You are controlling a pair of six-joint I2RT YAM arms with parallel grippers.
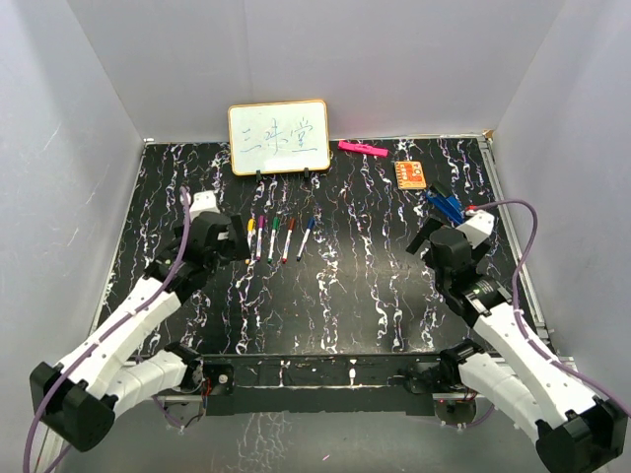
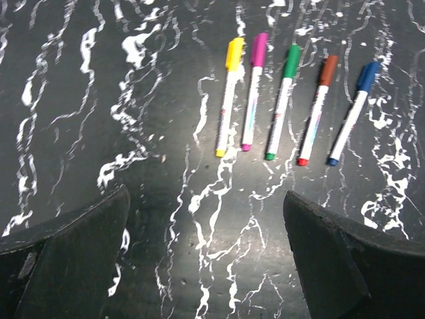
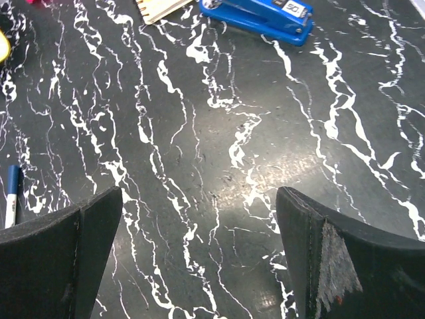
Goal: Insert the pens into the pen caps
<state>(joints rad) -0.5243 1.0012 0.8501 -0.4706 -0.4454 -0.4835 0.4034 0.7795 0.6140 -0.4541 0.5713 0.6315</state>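
Gaping wide, empty: both end effectors (image 2: pixel 206 196) (image 3: pixel 199 193)

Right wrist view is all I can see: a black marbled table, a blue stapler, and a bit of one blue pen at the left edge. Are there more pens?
Observer: Yes. Five pens lie side by side in a row. Your blue pen is at one end of it.
Operator: Do they have lids on?
Observer: All five wear caps, and each matches its pen's colour: yellow, pink, green, red, blue.
Operator: Is the other claw holding one?
Observer: No. The left claw is open and empty, and it sits near the row without touching any pen.
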